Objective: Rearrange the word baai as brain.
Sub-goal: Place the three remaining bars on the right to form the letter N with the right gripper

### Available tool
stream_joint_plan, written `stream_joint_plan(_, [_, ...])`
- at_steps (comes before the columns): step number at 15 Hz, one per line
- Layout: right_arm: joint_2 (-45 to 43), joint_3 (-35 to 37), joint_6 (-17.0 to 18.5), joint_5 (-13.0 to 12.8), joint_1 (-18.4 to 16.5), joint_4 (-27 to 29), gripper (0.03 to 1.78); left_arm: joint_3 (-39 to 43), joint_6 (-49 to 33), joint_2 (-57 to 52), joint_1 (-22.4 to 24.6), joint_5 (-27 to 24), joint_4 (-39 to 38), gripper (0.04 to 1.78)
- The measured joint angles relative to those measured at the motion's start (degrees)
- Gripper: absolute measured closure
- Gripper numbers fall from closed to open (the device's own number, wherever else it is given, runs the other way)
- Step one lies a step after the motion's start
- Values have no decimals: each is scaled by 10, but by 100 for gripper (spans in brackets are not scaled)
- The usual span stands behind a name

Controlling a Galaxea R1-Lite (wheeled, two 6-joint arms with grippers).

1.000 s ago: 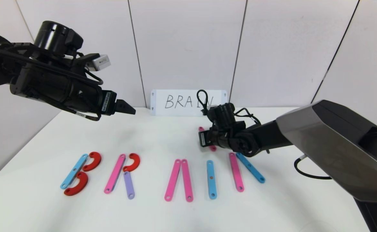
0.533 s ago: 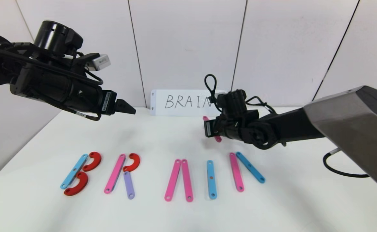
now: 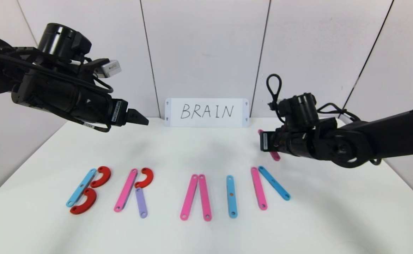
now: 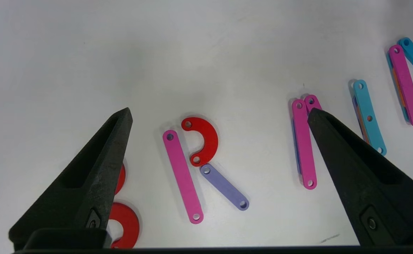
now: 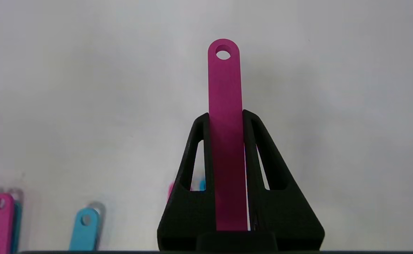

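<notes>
Flat holed pieces lie in a row on the white table (image 3: 199,151). From the left: a blue strip (image 3: 81,187) with two red curves (image 3: 101,176), a pink strip (image 3: 125,189) with a red curve (image 3: 145,177) and a purple strip (image 3: 141,202), two pink strips (image 3: 189,197) joined at the top, a lone blue strip (image 3: 231,196), then a pink strip (image 3: 258,188) beside a slanted blue strip (image 3: 274,183). My right gripper (image 5: 225,116) is shut on another pink strip (image 5: 225,88), held above the table behind the last pair (image 3: 275,156). My left gripper (image 4: 219,111) is open, raised at the back left (image 3: 139,118).
A white card (image 3: 207,112) with handwritten BRAIN stands against the back wall. The right arm (image 3: 368,141) reaches in from the right side. The table's right edge runs close to that arm.
My right gripper has moved to the right with the pink strip in it, uncovering the whole card. The left arm has not moved.
</notes>
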Motion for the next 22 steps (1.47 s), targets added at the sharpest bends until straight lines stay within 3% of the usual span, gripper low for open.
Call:
stream_joint_plan(3, [-34,80,20,0,-21,-13,154,0,0,1,0,1,0,8])
stream_joint_plan(8, [-44,167,22,10,-45,-82,154,0,0,1,0,1,0,8])
stream_joint_plan(12, [-34,184,23,11,-46,-84,154,1,1,1,0,0,2,8])
stream_joint_plan(18, [-7,213,25,12,-38,-136,154,4,1,1,0,0,-2,8])
stream_joint_plan(22, [-7,222,45,14,-35,-136,154,4,1,1,0,0,-1,8])
